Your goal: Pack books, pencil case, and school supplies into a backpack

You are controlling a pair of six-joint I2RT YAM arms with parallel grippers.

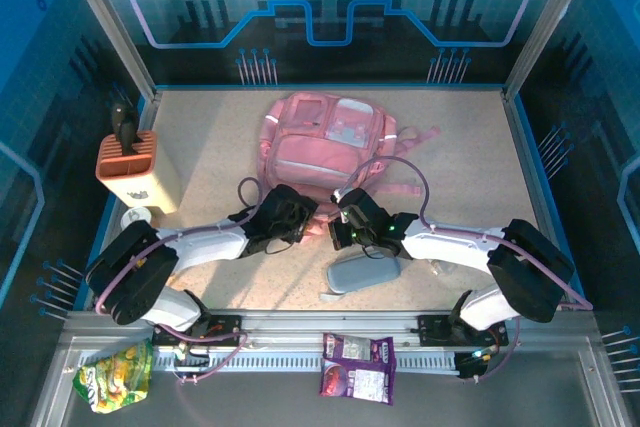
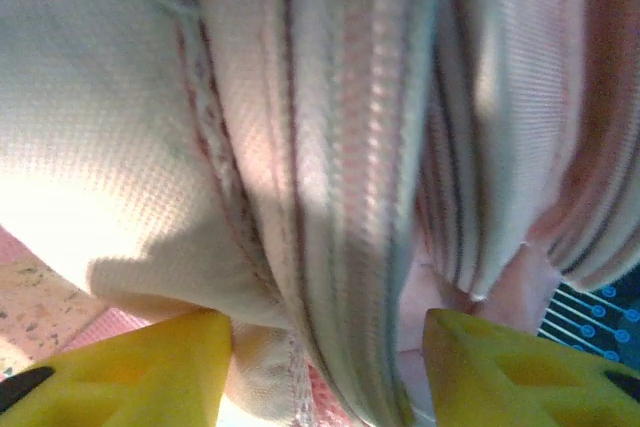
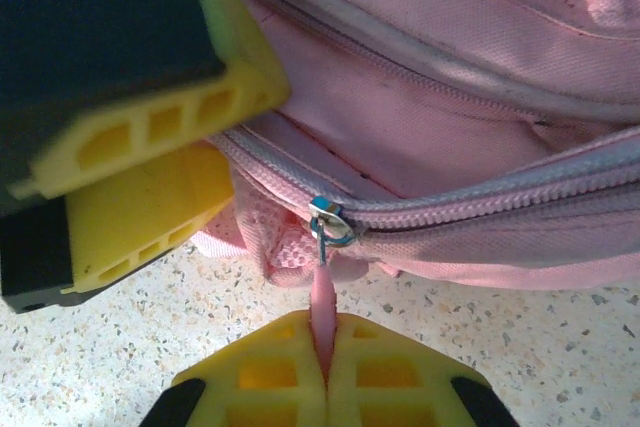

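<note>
soft pink backpack [image 1: 330, 142]: lying mid-way on the speckled table [image 1: 470, 157] | right gripper [image 3: 327, 345]: jaws pinched tight on its pink zipper pull tab [image 3: 321, 295] | left gripper [image 2: 325, 347]: jaws part-spread astride backpack fabric, clamping unclear | grey-blue oblong soft pencil case [image 1: 363, 271]: just beside near edge

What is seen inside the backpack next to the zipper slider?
Only pink fabric is seen beside the slider of the backpack. Deeper inside is covered by its own cloth, so the contents cannot be told.
</note>
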